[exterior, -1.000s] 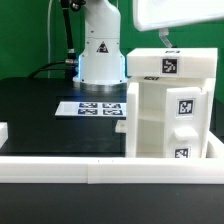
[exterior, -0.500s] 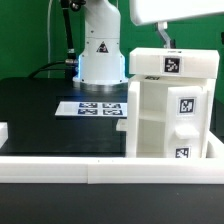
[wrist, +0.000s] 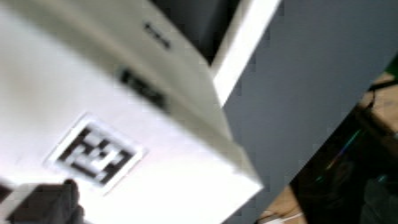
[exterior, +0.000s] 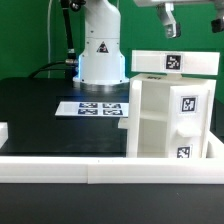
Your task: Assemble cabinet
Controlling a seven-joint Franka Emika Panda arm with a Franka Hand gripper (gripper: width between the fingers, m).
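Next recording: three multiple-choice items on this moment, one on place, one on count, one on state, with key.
1. Where does the cabinet stand? A) exterior view's left B) exterior view's right C) exterior view's middle
2. How many tags show on it in the exterior view? A) one B) four C) six
3. The gripper is: A) above the cabinet, apart B) clamped on the cabinet C) inside the cabinet
1 B, it fills the right side; 2 B, one high, one flat on top, two below; 3 A, a gap shows beneath it.
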